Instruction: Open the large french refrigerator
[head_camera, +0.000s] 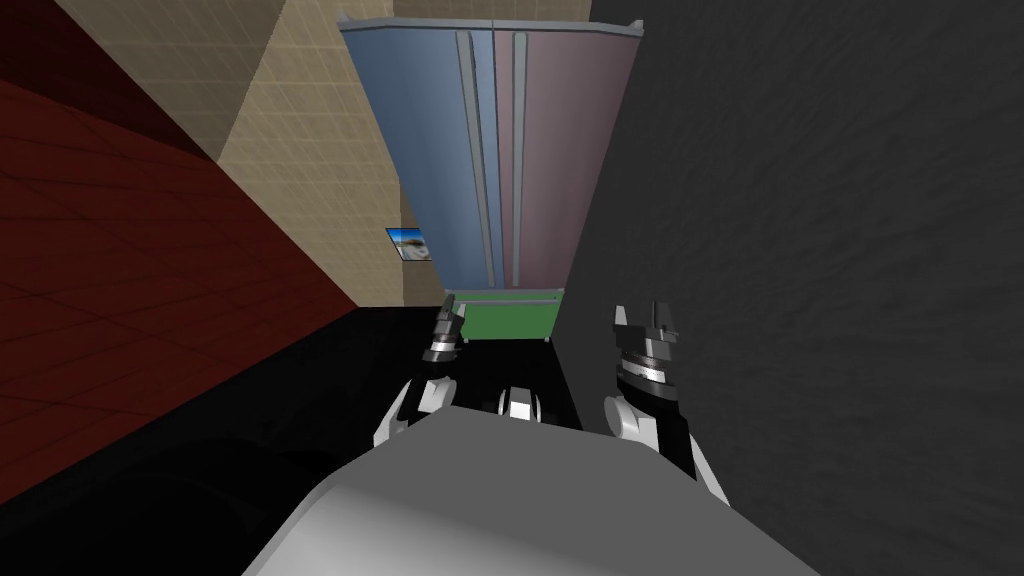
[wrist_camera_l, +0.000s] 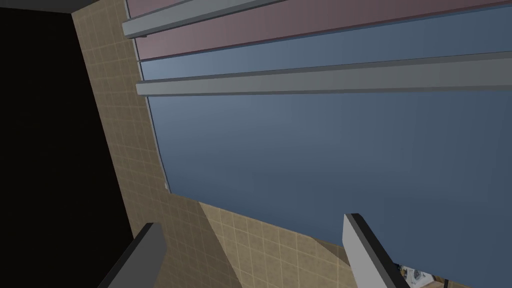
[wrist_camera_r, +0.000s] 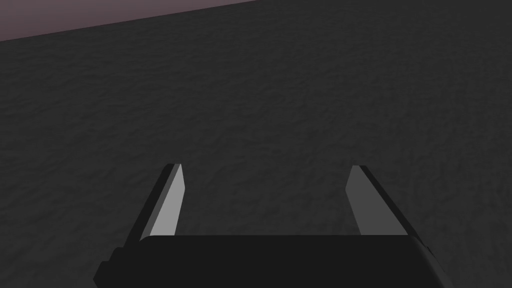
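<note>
Straight ahead in the head view stands the tall two-door refrigerator (head_camera: 490, 150). Its blue left door (head_camera: 440, 150) and mauve right door (head_camera: 560, 150) are flush and shut, two long grey bar handles (head_camera: 478, 150) run side by side along the centre seam, and a green drawer front (head_camera: 510, 318) sits beneath. That view alone gives the full layout: a tan tiled wall (head_camera: 330, 150) on the refrigerator's left with a small blue picture (head_camera: 408, 243) on it, and a dark grey rough wall (head_camera: 800, 250) close on its right. The left wrist view adds detail. The blue door spreads beyond the hand, both handles cross further off, and a black area (wrist_camera_l: 45, 150) lies past the tiled wall. The right wrist view looks at the dark grey wall, with a sliver of mauve door at one edge. The left hand (head_camera: 447, 320) is held low, before the green drawer's left end and well short of the handles, fingers (wrist_camera_l: 370, 255) spread wide and empty. The right hand (head_camera: 645, 320) is level with it, facing the grey wall, blades (wrist_camera_r: 167, 200) wide apart and holding nothing.
</note>
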